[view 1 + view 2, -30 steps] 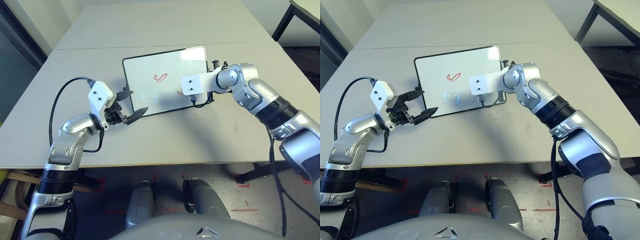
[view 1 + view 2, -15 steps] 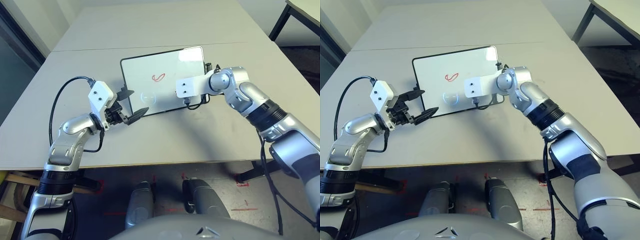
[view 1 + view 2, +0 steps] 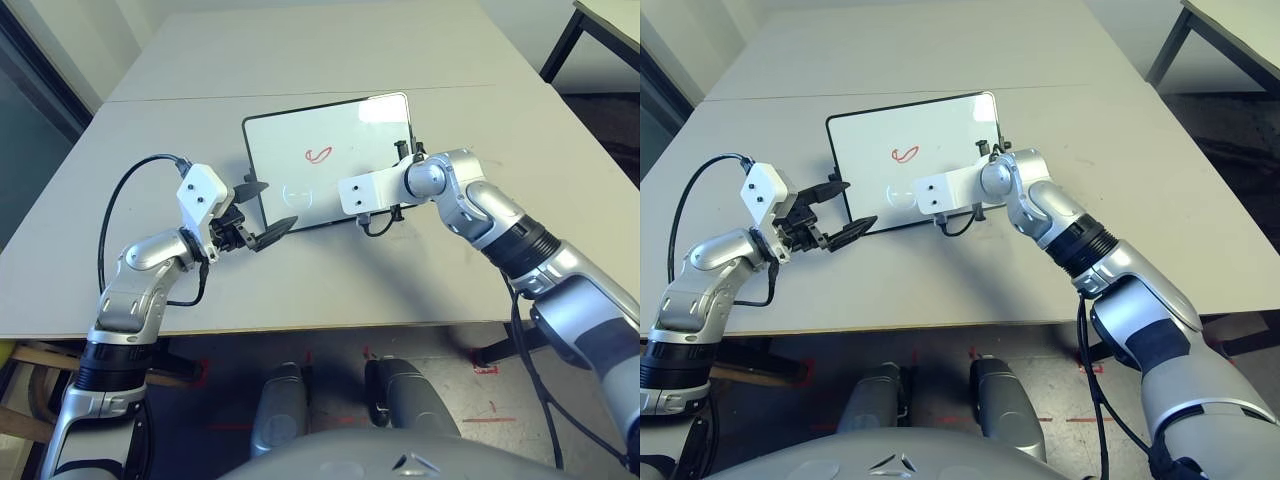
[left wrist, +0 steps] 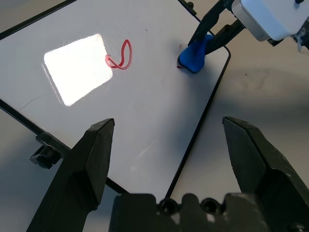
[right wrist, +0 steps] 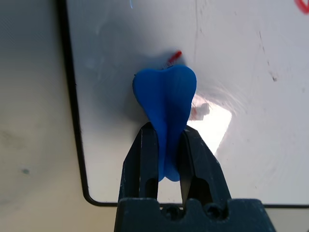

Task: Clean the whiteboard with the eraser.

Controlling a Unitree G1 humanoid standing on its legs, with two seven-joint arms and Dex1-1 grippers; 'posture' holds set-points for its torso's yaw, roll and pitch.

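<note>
Right end effector [image 5: 166, 159] is clamped on the eraser [image 5: 165, 104], pressed to the whiteboard [image 3: 330, 140] near its corner. Left end effector [image 4: 169, 159] gapes by the edge. Unpinned board could skate across the counter [image 3: 300, 280], smearing that red loop [image 4: 120, 55].

the left arm [image 3: 140, 285] is a jointed silver-grey metal limb with rounded shells and a ribbed black collar lower down. a thin black cable [image 3: 120, 200] loops from its forearm up to a boxy white plastic wrist housing [image 3: 200, 195] with two small dark screw holes. at three o'clock of that housing sits the left gripper [image 3: 268, 210], two tapered matte black fingers on a black base with small round bolts. the right arm [image 3: 500, 225] has the same silver shells, a black ribbed band, a white rectangular wrist housing [image 3: 368, 190] with two dark dots, and a short black cable beneath.
</note>
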